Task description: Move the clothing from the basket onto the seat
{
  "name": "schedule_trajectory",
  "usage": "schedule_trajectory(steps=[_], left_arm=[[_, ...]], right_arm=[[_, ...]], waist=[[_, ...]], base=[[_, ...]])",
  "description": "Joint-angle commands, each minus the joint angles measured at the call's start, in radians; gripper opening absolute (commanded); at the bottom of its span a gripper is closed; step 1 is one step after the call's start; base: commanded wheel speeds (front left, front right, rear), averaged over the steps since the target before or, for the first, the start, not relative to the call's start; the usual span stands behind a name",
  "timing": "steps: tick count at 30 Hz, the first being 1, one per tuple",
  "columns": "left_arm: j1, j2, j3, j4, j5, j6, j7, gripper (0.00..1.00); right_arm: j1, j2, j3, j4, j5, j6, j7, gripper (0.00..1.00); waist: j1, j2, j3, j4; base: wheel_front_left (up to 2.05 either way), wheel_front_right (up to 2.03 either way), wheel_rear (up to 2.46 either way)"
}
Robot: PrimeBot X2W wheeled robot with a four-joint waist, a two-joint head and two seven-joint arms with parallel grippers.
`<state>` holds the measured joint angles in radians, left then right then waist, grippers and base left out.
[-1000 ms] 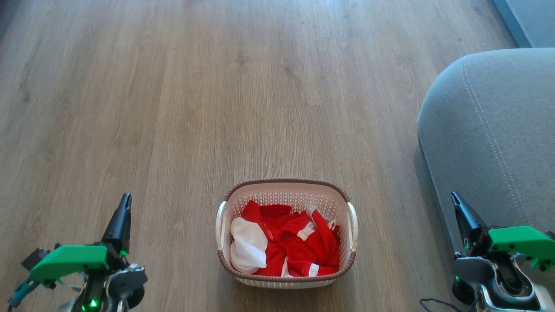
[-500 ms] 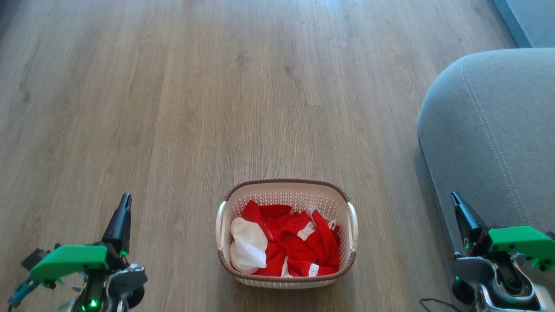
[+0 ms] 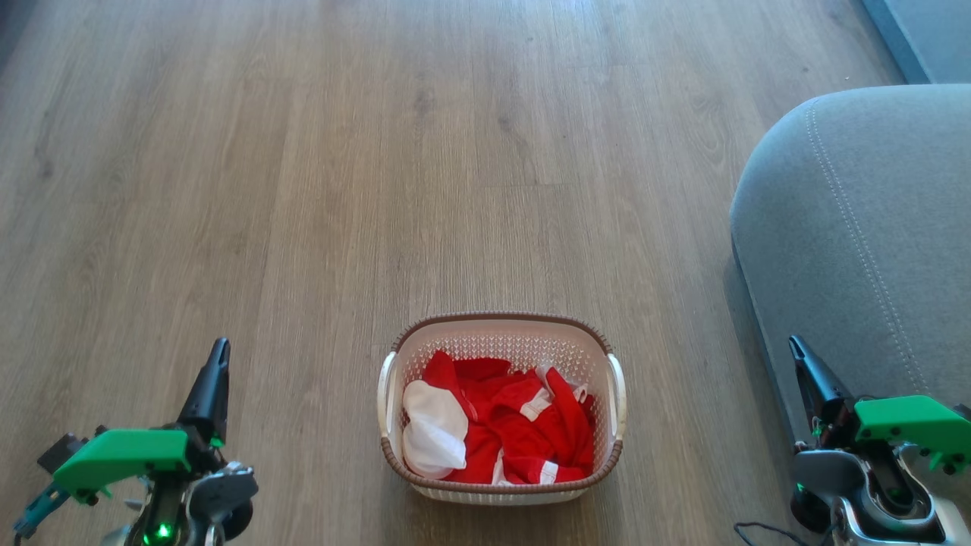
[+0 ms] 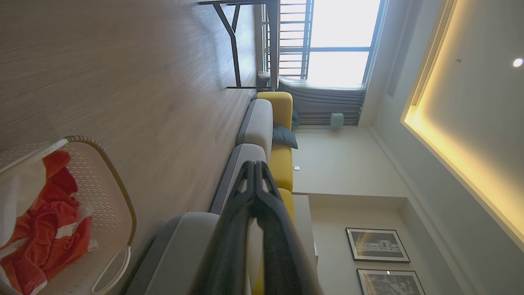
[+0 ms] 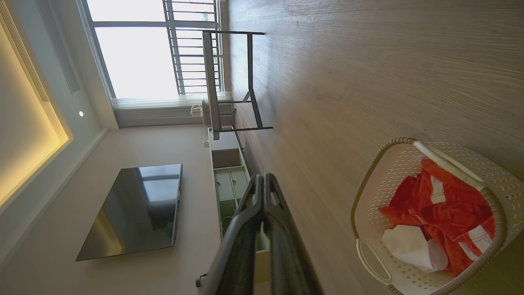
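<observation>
- Nothing has moved since the earlier frames: both grippers, the basket and the camera's framing are just as they were
- The left gripper [image 3: 217, 358] sits at the lower left of the head view, its two dark fingers pressed together with nothing between them; the left wrist view shows the tips meeting
- The right gripper [image 3: 801, 356] sits at the lower right, also closed and empty, its tip showing against the near edge of the seat [image 3: 857, 227]
- The basket [image 3: 501, 321] stands on the wooden floor [image 3: 379, 152] at lower centre, between the grippers and well apart from each
- The clothing [image 3: 531, 436], red with white trim, lies heaped inside the rim, with a white cloth piece [image 3: 434, 428] at the basket's left
- No garment lies on the visible part of the seat at the right edge
- By my reading the task has not begun: every piece is yet to be lifted out and carried across to the right
</observation>
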<state>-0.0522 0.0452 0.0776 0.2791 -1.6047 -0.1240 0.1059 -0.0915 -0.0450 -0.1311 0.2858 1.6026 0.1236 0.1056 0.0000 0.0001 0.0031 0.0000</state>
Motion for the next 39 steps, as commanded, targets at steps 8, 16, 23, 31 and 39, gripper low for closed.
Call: schedule_trajectory(steps=[8, 16, 23, 31, 39], left_arm=[[-0.056, 0.005, 0.036, -0.034, -0.004, -0.007, 0.007, 0.0], [-0.056, 0.005, 0.036, -0.034, -0.004, -0.007, 0.007, 0.0], [-0.056, 0.005, 0.036, -0.034, -0.004, -0.007, 0.007, 0.0], [-0.056, 0.005, 0.036, -0.034, -0.004, -0.007, 0.007, 0.0], [-0.056, 0.005, 0.036, -0.034, -0.004, -0.007, 0.007, 0.0]], right_arm=[[-0.016, -0.005, 0.018, -0.041, 0.006, 0.007, 0.007, 0.0], [-0.016, -0.005, 0.018, -0.041, 0.006, 0.007, 0.007, 0.0], [-0.016, -0.005, 0.018, -0.041, 0.006, 0.007, 0.007, 0.0], [-0.016, -0.005, 0.018, -0.041, 0.006, 0.007, 0.007, 0.0], [-0.016, -0.005, 0.018, -0.041, 0.006, 0.007, 0.007, 0.0]], waist=[[0.0, -0.0001, 0.0, 0.0], [0.0, -0.0001, 0.0, 0.0], [0.0, -0.0001, 0.0, 0.0], [0.0, -0.0001, 0.0, 0.0], [0.0, -0.0001, 0.0, 0.0]], base=[[0.0, 0.0, 0.0], [0.0, 0.0, 0.0], [0.0, 0.0, 0.0], [0.0, 0.0, 0.0], [0.0, 0.0, 0.0]])
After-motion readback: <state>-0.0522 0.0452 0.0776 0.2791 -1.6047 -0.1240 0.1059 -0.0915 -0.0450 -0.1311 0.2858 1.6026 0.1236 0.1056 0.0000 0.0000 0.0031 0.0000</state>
